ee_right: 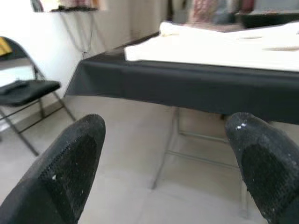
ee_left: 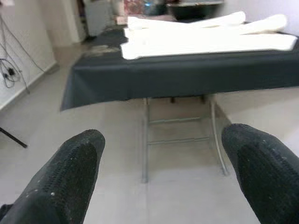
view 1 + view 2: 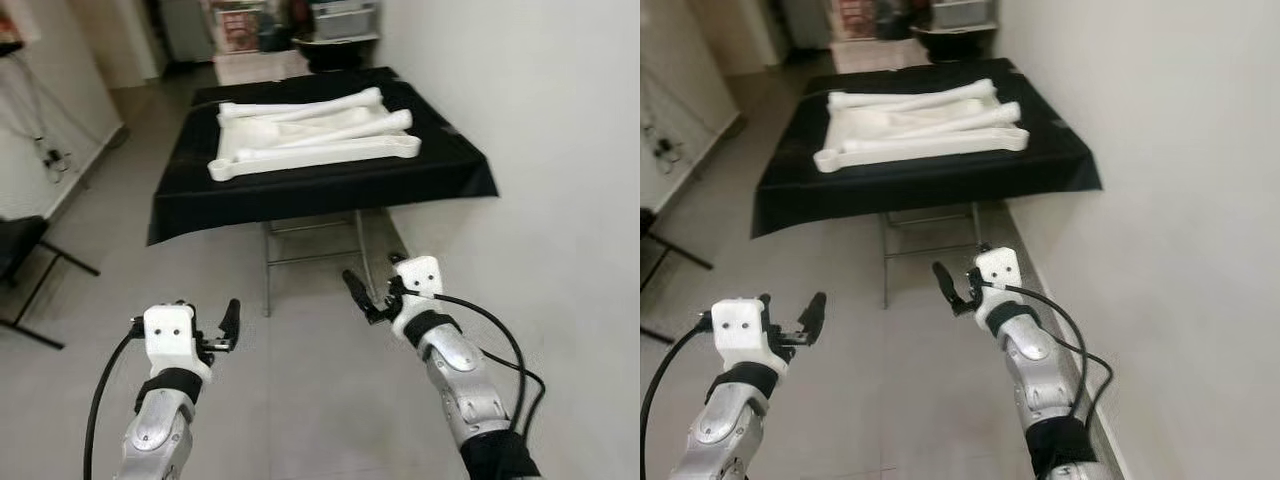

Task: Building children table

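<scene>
Left eye view looks down a pale tiled floor [image 3: 300, 400] toward a desk [image 3: 320, 185] draped in black cloth, standing against the white wall [image 3: 540, 120] on the robot's right. On the cloth lies the white children's table [image 3: 315, 135], apparently turned upside down: a flat pale top with several long white legs [image 3: 330, 125] lying on it. The legs' long axes run mostly side to side across the desk, slanting slightly away toward the right, their rounded ends pointing left and right. The nearest long piece [image 3: 310, 157] lies along the front of the top, almost parallel to the desk's front edge. A thin metal frame [image 3: 312, 255] shows beneath the cloth.

Beyond the desk sits a dark basin [image 3: 335, 50] with a grey crate [image 3: 345, 17] above it; what they hold cannot be made out.

Both arms are raised in front of the robot, well short of the desk. The left gripper [image 3: 228, 325] and the right gripper [image 3: 358, 295] hover over bare floor, touching nothing. In the wrist views each pair of fingers [image 2: 70, 177] [image 1: 70, 168] is spread wide apart and empty, with the desk seen between them. A black folding chair [image 1: 28, 91] stands off to the left by the wall.
</scene>
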Motion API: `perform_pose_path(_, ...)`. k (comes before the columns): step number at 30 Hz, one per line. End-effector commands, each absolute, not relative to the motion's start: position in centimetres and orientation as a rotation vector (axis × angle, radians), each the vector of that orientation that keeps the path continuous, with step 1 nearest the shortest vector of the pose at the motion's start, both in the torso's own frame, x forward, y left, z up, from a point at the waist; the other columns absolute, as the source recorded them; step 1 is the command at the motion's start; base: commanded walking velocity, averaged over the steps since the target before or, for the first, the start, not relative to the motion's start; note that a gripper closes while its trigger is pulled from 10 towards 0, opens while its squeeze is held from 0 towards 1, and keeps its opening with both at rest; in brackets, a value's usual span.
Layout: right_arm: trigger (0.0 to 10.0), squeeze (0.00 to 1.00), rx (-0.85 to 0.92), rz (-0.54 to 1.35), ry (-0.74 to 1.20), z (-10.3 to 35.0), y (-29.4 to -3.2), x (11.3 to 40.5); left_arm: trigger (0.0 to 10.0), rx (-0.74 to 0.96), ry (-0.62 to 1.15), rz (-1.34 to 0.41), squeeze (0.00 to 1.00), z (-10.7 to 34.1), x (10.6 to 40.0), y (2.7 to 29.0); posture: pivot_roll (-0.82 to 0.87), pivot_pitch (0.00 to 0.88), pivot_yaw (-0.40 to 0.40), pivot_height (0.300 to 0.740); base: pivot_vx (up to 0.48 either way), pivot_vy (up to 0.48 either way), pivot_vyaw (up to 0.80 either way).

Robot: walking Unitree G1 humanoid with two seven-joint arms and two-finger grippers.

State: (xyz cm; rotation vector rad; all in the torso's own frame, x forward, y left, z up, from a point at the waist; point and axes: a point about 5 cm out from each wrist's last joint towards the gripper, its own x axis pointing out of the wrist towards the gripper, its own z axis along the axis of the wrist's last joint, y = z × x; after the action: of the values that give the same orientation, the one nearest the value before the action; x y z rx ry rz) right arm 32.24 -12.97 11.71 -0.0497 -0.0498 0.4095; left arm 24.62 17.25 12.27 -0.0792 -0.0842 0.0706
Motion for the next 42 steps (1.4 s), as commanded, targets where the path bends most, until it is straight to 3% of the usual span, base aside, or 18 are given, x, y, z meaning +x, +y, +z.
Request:
perform_pose_path(1, 10.0, 0.00, -0.030, 0.410, -0.037, 12.1, -12.9, 32.6, 10.0, -0.084, -0.074, 0.066, 0.00, 12.2, 24.7, 17.3, 0.01, 0.000, 0.042, 0.740, 0.394, 0.000, 0.00)
perform_pose_path(16, 10.0, 0.00, 0.018, 0.424, -0.117, 14.9, -13.9, 33.4, 10.0, -0.068, -0.070, -0.048, 0.00, 12.8, 25.2, 15.9, -0.01, 0.000, 0.049, 0.740, 0.394, 0.000, 0.00)
perform_pose_path(29, 10.0, 0.00, -0.084, 0.568, -0.245, 19.1, -12.4, 33.8, 10.0, -0.063, -0.090, -0.099, 0.00, 13.5, 25.6, 14.9, -0.01, 0.000, 0.051, 0.740, 0.393, 0.000, 0.00)
perform_pose_path(31, 10.0, 0.00, -0.161, 0.620, -0.273, 20.1, -11.9, 33.8, 10.0, -0.065, -0.089, -0.101, 0.00, 13.6, 25.5, 14.9, -0.01, 0.000, 0.054, 0.740, 0.394, 0.000, 0.00)
perform_pose_path(34, 10.0, 0.00, -0.429, 0.688, -0.285, 19.8, -11.2, 33.5, 10.0, -0.067, -0.086, -0.101, 0.00, 13.7, 25.6, 14.9, -0.01, 0.000, 0.054, 0.740, 0.393, 0.000, 0.00)
perform_pose_path(37, 10.0, 0.00, -0.522, 0.717, -0.267, 19.4, -11.0, 33.6, 10.0, -0.071, -0.085, -0.103, 0.00, 13.7, 25.6, 14.9, -0.01, 0.000, 0.060, 0.740, 0.394, 0.000, 0.00)
perform_pose_path(42, 10.0, 0.00, -0.521, 0.702, -0.261, 20.0, -11.0, 33.9, 10.0, -0.074, -0.085, -0.113, 0.00, 13.9, 25.7, 14.9, -0.01, 0.000, 0.060, 0.740, 0.391, 0.000, 0.00)
